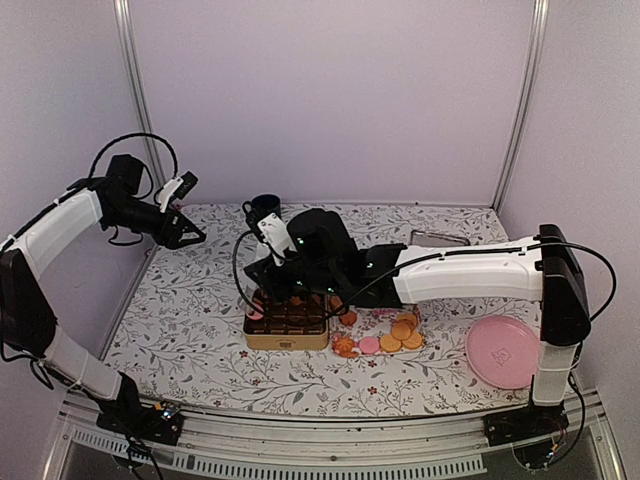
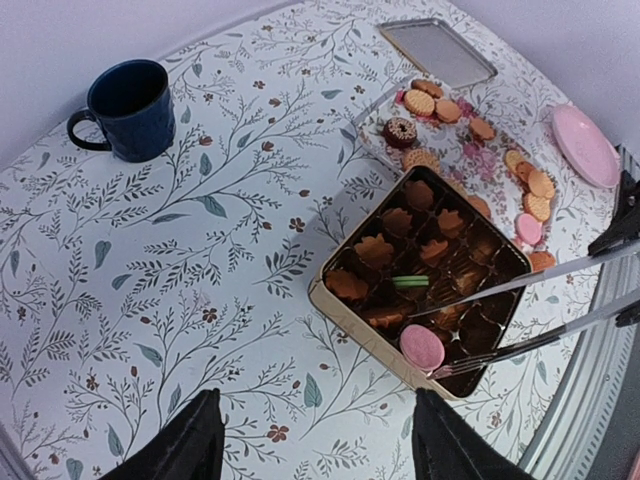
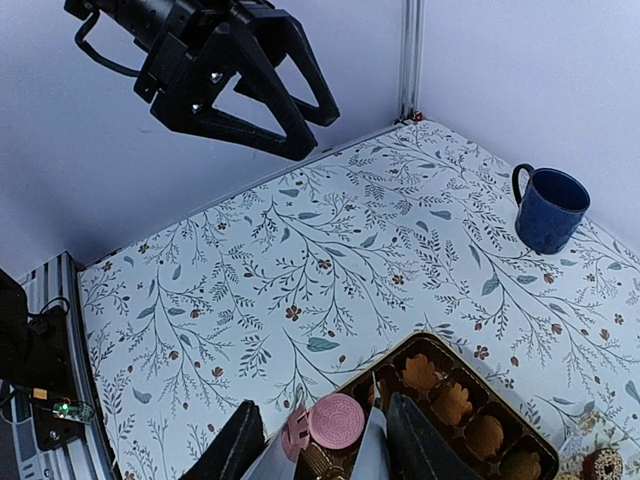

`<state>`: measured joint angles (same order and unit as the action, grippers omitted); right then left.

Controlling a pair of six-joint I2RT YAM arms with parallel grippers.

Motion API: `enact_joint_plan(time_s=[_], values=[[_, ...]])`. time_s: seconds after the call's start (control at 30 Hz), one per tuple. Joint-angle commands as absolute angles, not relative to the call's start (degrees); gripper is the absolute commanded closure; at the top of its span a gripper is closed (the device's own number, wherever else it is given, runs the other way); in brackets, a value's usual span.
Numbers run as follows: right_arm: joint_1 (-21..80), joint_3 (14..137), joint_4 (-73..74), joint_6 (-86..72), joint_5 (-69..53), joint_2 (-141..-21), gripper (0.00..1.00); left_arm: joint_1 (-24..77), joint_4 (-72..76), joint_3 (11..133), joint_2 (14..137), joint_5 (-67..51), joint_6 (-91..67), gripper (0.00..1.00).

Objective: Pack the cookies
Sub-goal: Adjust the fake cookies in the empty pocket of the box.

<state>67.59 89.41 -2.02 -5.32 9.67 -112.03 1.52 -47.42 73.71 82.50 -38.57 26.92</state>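
Observation:
My right gripper (image 3: 325,410) is shut on a pair of metal tongs (image 2: 520,285). A pink cookie (image 3: 336,420) sits between the tong tips, over the near-left corner of the gold box (image 1: 287,338). The box's dark compartments hold leaf-shaped brown cookies (image 2: 375,250) and one green cookie (image 2: 410,282). Loose orange and pink cookies (image 1: 400,333) lie to the right of the box, and several more lie on a clear sheet (image 2: 450,130). My left gripper (image 1: 190,232) hangs open and empty, high over the table's left edge, well away from the box.
A dark blue mug (image 1: 264,208) stands behind the box. A metal lid (image 1: 438,239) lies at the back right. A large pink plate (image 1: 503,350) rests at the near right. The floral cloth is bare on the left side.

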Motion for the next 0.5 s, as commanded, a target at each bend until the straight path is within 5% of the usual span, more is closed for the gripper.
enact_joint_plan(time_s=[0.0,0.47], values=[[68.3,90.7,-4.9,-5.8,9.2,-110.2,0.58,1.0,-47.2,73.7,81.0,-39.7,27.7,0.35],[68.5,90.2,-3.1,-3.9,11.2,-112.1,0.56,0.9,-47.4,73.6,80.7,-39.6,28.0,0.35]])
